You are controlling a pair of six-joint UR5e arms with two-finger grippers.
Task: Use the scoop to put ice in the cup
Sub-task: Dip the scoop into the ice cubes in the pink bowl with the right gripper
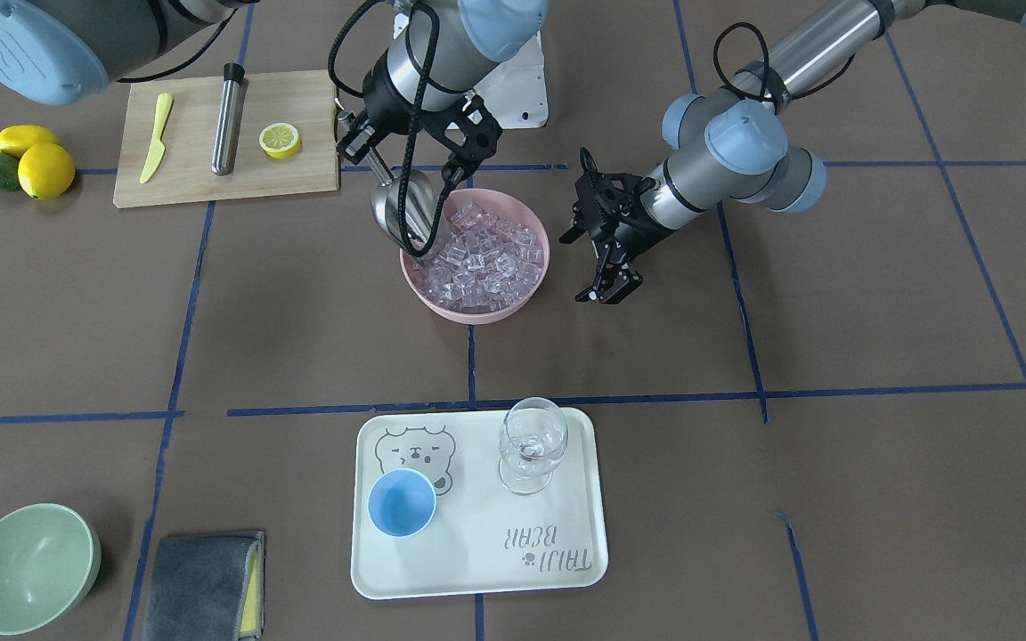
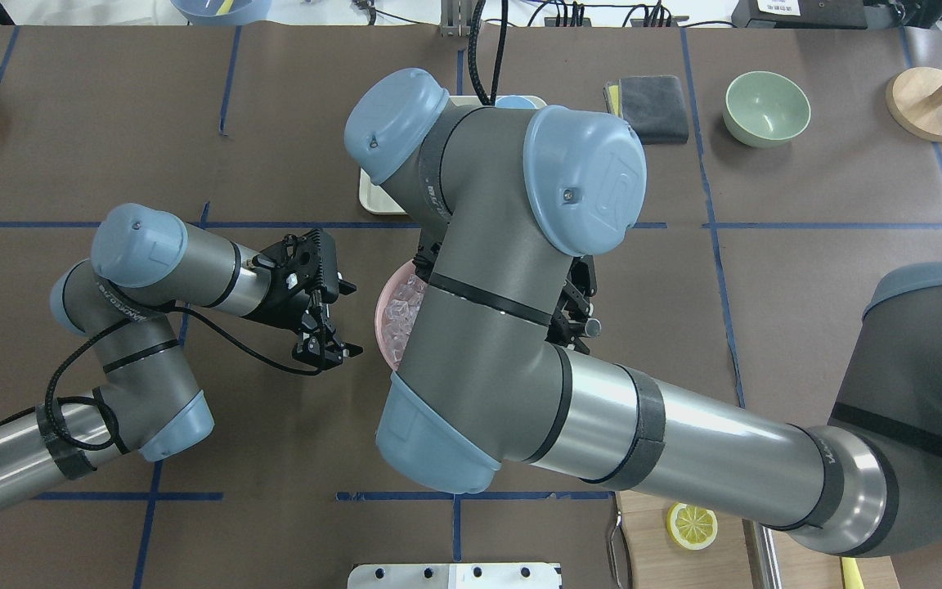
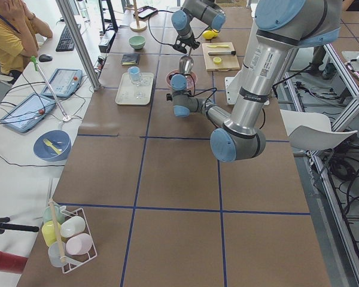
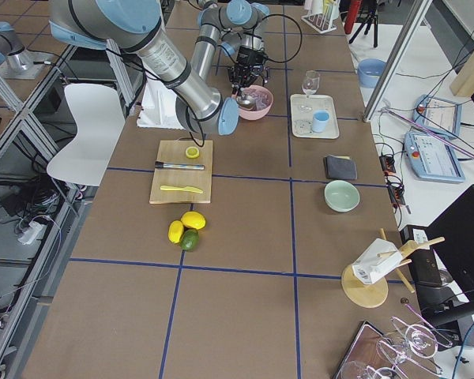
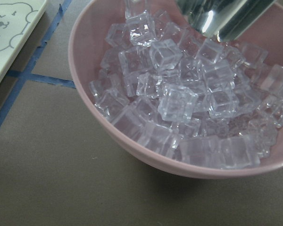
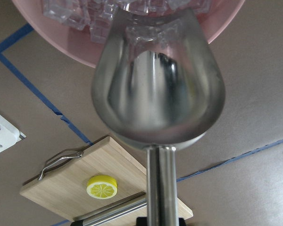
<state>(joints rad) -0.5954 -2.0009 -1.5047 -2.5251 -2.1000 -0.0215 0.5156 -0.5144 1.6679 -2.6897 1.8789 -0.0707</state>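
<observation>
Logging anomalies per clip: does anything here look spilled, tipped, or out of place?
Nothing stands out. The ice is all inside the pink bowl, none on the table; the cup and wine glass stand upright on the tray; the scoop is just above the ice.

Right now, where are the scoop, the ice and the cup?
scoop [image 6: 158, 89], right wrist view, the inside of its trough.
ice [image 5: 179, 101], left wrist view, a cube in the middle of the pile.
cup [image 1: 402, 503], front-facing view, its inside bottom.

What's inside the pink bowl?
Lots of clear ice cubes fill the pink bowl, and the scoop is just above them at one side. The bowl's bottom is hidden under the cubes.
</observation>
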